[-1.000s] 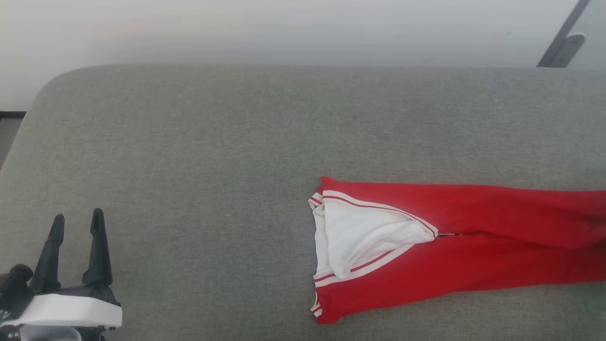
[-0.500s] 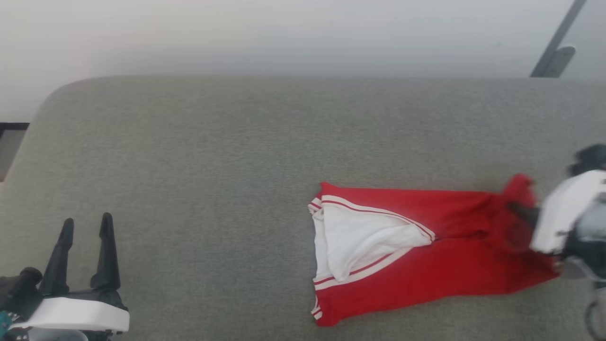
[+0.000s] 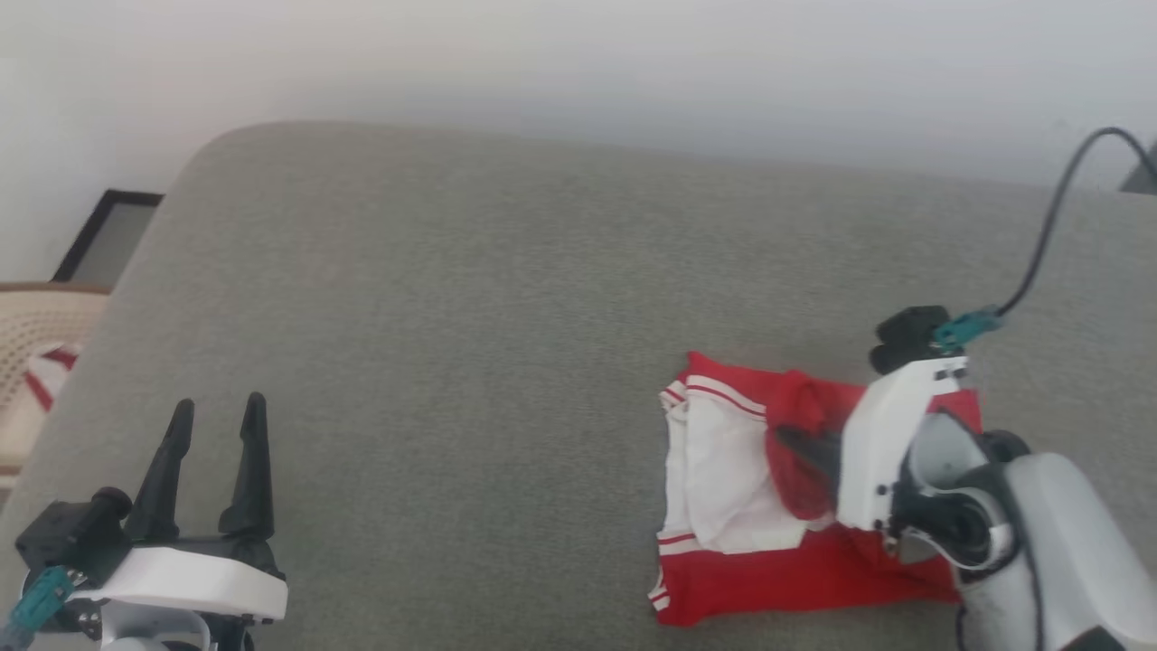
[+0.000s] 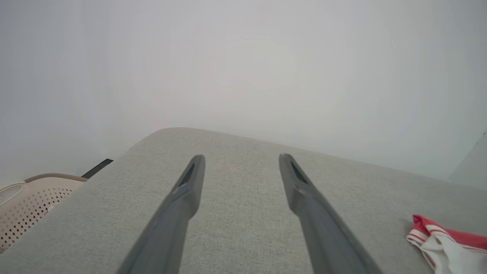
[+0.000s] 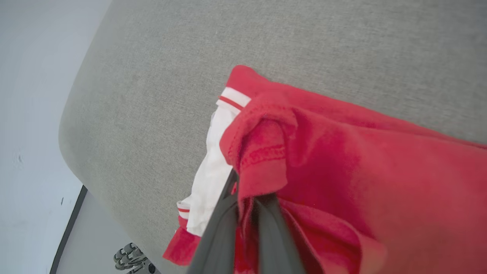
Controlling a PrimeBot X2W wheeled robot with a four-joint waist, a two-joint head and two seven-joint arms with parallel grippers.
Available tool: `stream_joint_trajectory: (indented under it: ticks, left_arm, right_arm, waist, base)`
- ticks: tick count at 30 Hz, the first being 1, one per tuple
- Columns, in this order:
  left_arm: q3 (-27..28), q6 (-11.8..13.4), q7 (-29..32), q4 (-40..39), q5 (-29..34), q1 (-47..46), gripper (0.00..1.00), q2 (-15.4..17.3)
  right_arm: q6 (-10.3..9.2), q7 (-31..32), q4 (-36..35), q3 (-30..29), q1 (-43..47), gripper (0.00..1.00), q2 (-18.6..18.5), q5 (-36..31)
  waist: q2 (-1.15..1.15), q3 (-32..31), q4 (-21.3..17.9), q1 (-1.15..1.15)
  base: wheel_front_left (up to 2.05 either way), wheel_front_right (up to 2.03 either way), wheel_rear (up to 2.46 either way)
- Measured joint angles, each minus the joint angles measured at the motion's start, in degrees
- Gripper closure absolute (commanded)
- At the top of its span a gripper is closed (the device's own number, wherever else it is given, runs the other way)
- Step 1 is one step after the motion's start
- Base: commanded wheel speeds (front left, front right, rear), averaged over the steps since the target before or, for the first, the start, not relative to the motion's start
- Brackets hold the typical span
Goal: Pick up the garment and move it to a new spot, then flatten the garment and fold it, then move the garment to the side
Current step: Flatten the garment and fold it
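We've got our right gripper (image 3: 804,445) clamped on the red hem of the garment (image 3: 768,579), holding it over the white sleeve to make the fold, we reckon, on the right of the grey cushion (image 3: 452,362), while our left gripper (image 3: 220,404) sits wide open, well apart.

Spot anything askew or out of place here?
Only the garment: its red hem is bunched in the shut right gripper, crumpled over the white sleeve. No damage shows.
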Motion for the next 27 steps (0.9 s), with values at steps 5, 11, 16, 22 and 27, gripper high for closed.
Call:
stream_joint_trajectory:
  ticks: [5, 11, 16, 22, 27]
  left_arm:
    - [-1.04, 0.00, 0.00, 0.37, -0.31, -0.35, 0.00, 0.09]
    - [-1.02, 0.00, 0.00, 0.47, -0.69, -0.82, 0.00, 0.03]
    - [-0.47, 0.00, 0.00, 0.62, -1.02, -0.82, 0.00, 0.15]
    - [0.88, 0.00, 0.00, 0.24, -1.40, -0.34, 0.00, 0.38]
    - [1.74, 0.00, 0.01, -0.31, -1.43, 0.45, 0.00, 0.70]
  right_arm:
    - [0.00, -0.87, 2.55, 3.63, -0.97, 1.00, 0.57, -1.49]
    - [0.00, -2.76, 6.25, 6.46, -2.58, 0.82, 0.19, -1.04]
    - [0.00, -5.46, 7.75, 8.01, -4.22, 0.00, 0.22, 0.24]
    - [0.00, -6.88, 4.74, 8.72, -4.78, 0.00, -0.60, 1.86]
    - [0.00, -10.49, 1.35, 6.37, -4.74, 0.00, -2.92, 0.69]
  waist:
    - [0.00, -0.06, 1.98, 0.00]
    - [0.00, -0.19, 2.64, 0.00]
    - [0.00, -0.64, 1.83, 0.00]
    - [0.00, -1.41, -0.40, 0.00]
    - [0.00, -1.99, -2.97, 0.00]
  base:
    - [0.00, 0.00, 0.00]
    - [0.00, 0.00, 0.00]
    - [0.00, 0.00, 0.00]
    - [0.00, 0.00, 0.00]
    - [0.00, 0.00, 0.00]
